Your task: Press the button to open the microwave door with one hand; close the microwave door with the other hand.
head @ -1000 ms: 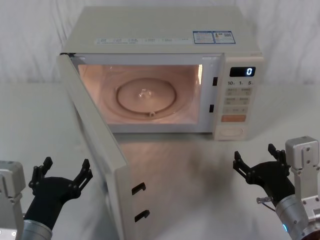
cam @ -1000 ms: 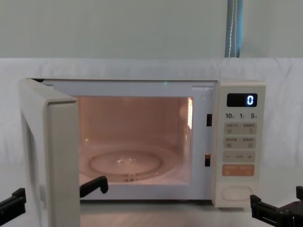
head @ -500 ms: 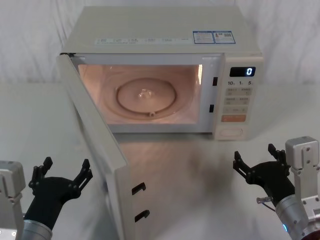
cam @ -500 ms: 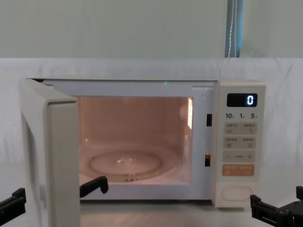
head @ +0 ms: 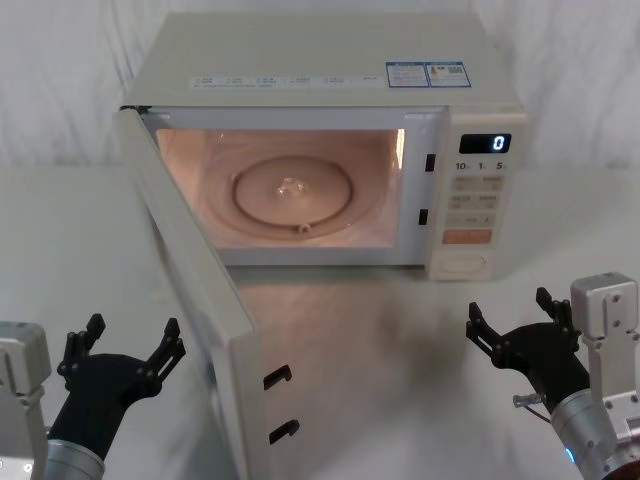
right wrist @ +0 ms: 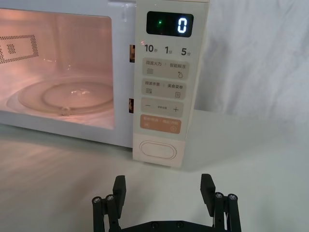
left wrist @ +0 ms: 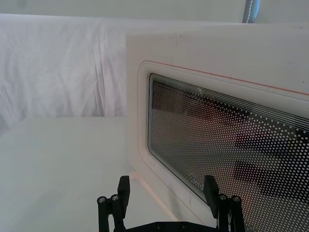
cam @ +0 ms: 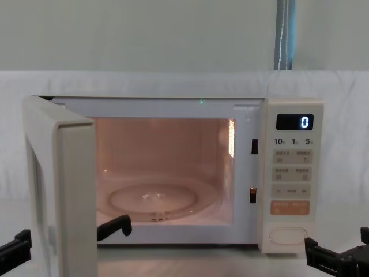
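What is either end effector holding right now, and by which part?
Nothing. The left end effector hangs open outside the open microwave door; the right end effector is open, facing the button.

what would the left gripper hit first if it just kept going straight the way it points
Most likely the outer face of the open microwave door. The left gripper, fingers open, points right at the window's lower frame, with nothing between, though depth is hard to judge.

A staged test setup: white cloth [head: 70, 80] drapes the table [head: 400, 340] and backdrop around a microwave [head: 320, 70].
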